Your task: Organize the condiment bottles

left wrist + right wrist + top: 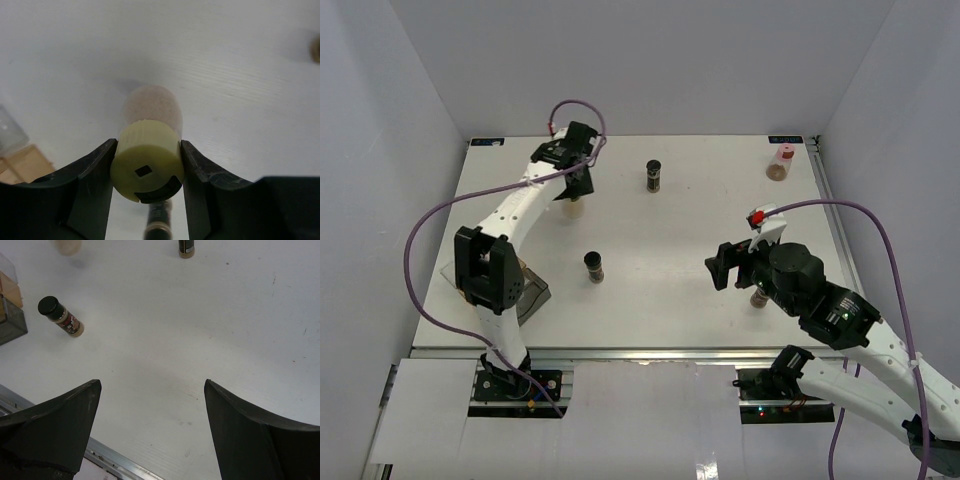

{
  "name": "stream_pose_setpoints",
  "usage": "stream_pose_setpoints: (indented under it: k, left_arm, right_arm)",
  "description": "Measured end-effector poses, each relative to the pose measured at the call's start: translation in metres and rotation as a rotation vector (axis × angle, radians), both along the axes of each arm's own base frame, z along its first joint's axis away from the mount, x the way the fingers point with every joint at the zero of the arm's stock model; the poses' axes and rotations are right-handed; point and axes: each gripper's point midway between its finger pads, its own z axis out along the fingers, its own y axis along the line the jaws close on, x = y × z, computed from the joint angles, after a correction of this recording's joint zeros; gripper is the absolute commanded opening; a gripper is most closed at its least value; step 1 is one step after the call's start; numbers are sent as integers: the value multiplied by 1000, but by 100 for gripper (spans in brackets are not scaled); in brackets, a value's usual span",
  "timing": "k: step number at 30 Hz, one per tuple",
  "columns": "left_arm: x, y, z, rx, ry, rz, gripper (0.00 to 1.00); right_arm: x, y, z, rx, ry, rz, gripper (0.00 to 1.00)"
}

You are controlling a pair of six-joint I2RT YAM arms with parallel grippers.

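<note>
The right tool [152,385] gapes wide and empty above the near bench [670,310]. Farther back, toward the far-left side, the left tool [147,167] pinches a cream-capped jar [150,107] by its cap alone, a shallow hold that could let it tilt or slip.

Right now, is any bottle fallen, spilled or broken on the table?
Nothing stands out. The pink-capped bottle, the far black-capped bottle and the near black-capped bottle stand upright, capped, with no spill. The left end effector grips the cream-capped jar by its cap.
</note>
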Motion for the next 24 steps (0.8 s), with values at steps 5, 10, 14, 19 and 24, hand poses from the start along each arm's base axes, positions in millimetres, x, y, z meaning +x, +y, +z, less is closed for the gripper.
stream_pose_setpoints:
  k: [5, 10, 14, 19, 24]
  left_arm:
    - [-37, 125, -13, -1, 53, 349, 0]
    - [-103, 206, -9, -45, 28, 611, 0]
    - [-137, 233, 6, -69, -27, 732, 0]
    - [-161, 245, -3, -58, -2, 812, 0]
    - [-174, 243, -8, -63, 21, 832, 0]
  right_arm:
    - [-1, -2, 3, 8, -8, -3, 90]
    - [-2, -1, 4, 12, -7, 5, 90]
    - [-3, 2, 8, 18, -5, 19, 90]
    - [-4, 7, 17, 32, -4, 36, 90]
    - [-6, 10, 22, 38, 8, 56, 90]
